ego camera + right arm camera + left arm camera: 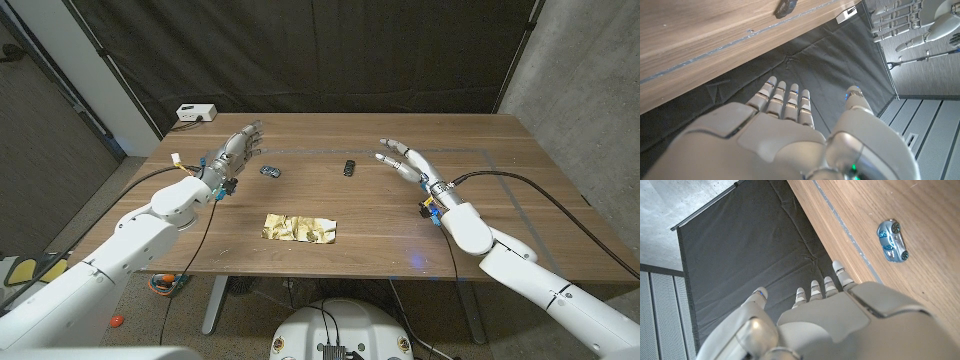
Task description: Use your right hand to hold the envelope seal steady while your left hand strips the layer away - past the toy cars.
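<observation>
**Hands raised, envelope untouched**

Your left hand [232,155] and right hand [408,163] hover over the table [500,200], fingers spread, holding nothing. The gold envelope [299,229] lies near the front edge, long axis left to right. Next, likely lower your right hand onto its seal, nearer than the blue car [271,172] and black car [349,167].

Two toy cars — blue car [271,171], black car [348,167] — one gold envelope [299,228], one white box [196,113].
</observation>
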Controlling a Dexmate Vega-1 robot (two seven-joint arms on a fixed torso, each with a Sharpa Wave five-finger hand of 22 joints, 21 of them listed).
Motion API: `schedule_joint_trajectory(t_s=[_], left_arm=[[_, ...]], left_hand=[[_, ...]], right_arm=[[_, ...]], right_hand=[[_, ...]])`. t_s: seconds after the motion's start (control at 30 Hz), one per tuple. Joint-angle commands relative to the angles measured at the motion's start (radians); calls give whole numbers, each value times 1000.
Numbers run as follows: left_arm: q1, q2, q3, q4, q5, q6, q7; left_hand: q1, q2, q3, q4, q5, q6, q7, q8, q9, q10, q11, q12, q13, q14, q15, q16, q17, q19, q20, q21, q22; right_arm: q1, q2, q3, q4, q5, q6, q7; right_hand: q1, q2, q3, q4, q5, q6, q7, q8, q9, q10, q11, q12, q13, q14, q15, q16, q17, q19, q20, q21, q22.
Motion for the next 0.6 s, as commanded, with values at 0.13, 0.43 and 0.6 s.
schedule_joint_trajectory(t_s=[0.13,0.43,0.6], left_arm=[[114,120,-91,-73,85,0,21],[165,190,-146,-86,158,-11,-10],[202,224,-194,-121,152,54,-16]], left_hand=[[63,-17,23,-53,-5,59,11,18,5,49,-3,19,9,52,-17,19,11,-144,-1,2,5],[119,-23,47,-98,-5,66,15,11,6,37,-9,10,15,-8,-17,-6,20,-187,6,-23,7],[124,-27,48,-104,-7,62,16,8,6,33,-7,8,16,-13,-18,-8,22,-194,7,-27,7]], right_arm=[[-47,-3,-16,-69,-131,-81,-63],[-48,5,-51,-84,-203,-124,-80],[-52,2,-69,-95,-235,-144,-82]], right_hand=[[18,-11,-3,-9,-2,18,-2,3,4,19,-3,7,3,27,-13,8,4,17,1,5,4],[32,-23,-6,-13,1,32,-8,4,5,40,-7,13,4,52,-23,10,5,33,-1,10,7],[38,-30,-8,-14,3,42,-12,6,5,47,-13,15,4,57,-26,9,5,36,0,10,7]])
